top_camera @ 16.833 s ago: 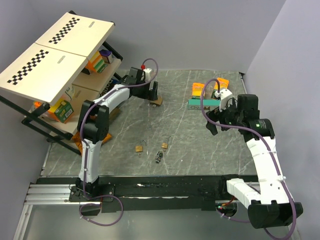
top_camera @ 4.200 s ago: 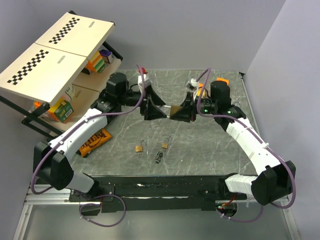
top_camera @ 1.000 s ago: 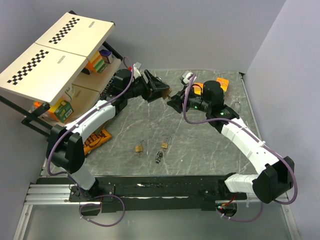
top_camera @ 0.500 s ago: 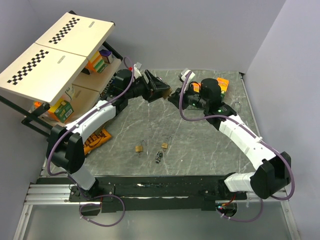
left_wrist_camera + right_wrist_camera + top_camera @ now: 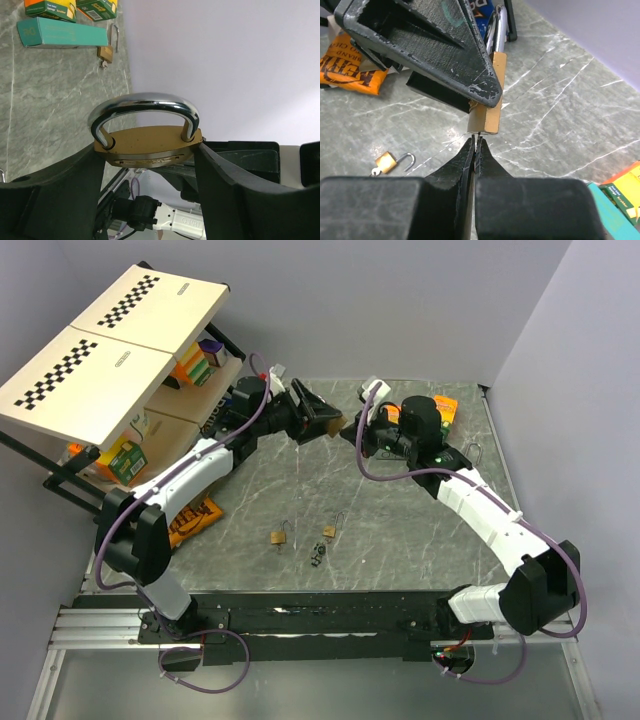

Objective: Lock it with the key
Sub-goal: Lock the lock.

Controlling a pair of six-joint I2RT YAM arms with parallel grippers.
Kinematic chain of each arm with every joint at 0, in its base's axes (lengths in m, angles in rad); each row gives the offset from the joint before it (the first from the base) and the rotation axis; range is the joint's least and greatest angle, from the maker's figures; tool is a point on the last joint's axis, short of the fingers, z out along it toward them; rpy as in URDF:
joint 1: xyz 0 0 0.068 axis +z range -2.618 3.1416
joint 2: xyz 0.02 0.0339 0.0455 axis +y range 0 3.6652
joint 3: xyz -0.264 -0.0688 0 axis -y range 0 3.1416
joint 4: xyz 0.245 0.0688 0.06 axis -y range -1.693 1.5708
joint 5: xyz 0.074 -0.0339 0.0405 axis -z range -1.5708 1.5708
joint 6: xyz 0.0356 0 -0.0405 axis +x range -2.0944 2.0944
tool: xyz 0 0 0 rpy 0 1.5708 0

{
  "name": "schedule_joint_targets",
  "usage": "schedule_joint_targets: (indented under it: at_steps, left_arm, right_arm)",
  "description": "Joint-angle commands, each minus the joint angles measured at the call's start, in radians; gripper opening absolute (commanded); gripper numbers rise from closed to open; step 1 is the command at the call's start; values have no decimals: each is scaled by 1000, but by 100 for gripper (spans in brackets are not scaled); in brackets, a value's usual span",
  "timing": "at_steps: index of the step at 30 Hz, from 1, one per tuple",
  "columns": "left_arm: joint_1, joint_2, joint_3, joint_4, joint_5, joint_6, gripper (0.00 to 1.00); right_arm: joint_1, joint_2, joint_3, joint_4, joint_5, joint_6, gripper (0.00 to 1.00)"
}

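- key [image 5: 318, 556]: in the bottom of the big brass padlock, at the right fingertips.
- A small dark bunch lies loose on the surface [image 5: 420, 540], near the front middle. It is well apart from both sets of jaws.
- We see two small brass padlocks close by. One [image 5: 279, 536] is to the bunch's left, the other [image 5: 328, 531] just beyond the bunch.
- Left jaws: clamped on the big brass padlock [image 5: 145, 145], gripping the body at its two ends. It is held up off the surface at the far middle.
- Its chrome shackle [image 5: 145, 102] arches over the top, and both legs run down into the body.
- Right jaws: closed tight with the fingertips [image 5: 468, 150] pressed together. They point straight at the bottom face of the big brass padlock and are right up against it.
- A thin dark sliver shows between those tips and the padlock. It is the key, but we can't tell whether it is pinched.
- From the top view, the two arms meet nose to nose over the far middle.
- Far right: a teal box [image 5: 62, 34] lies flat, with another small padlock [image 5: 106, 51] just beside it.
- An orange snack packet [image 5: 190, 520] lies on the surface at the left, beside the left arm.
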Motion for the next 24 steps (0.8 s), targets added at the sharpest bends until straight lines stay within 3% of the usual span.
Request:
schedule_joint_targets:
  at_steps: [1,13,20,24]
  left_arm:
    - [29,13,137,50,-49,-10,1]
    - [117,57,224,-37,-147,57,1]
    - [131,71,215,7,-126,-1,1]
    - [132,71,220,-40,-132,59,1]
  right_arm:
    - [15,-35,-2,47,-39,-39,0]
    - [23,-161,-135,31,-14,1,0]
    - [38,-225,-218,47,-9,55,0]
    - [47,-242,-227,78,33,73,0]
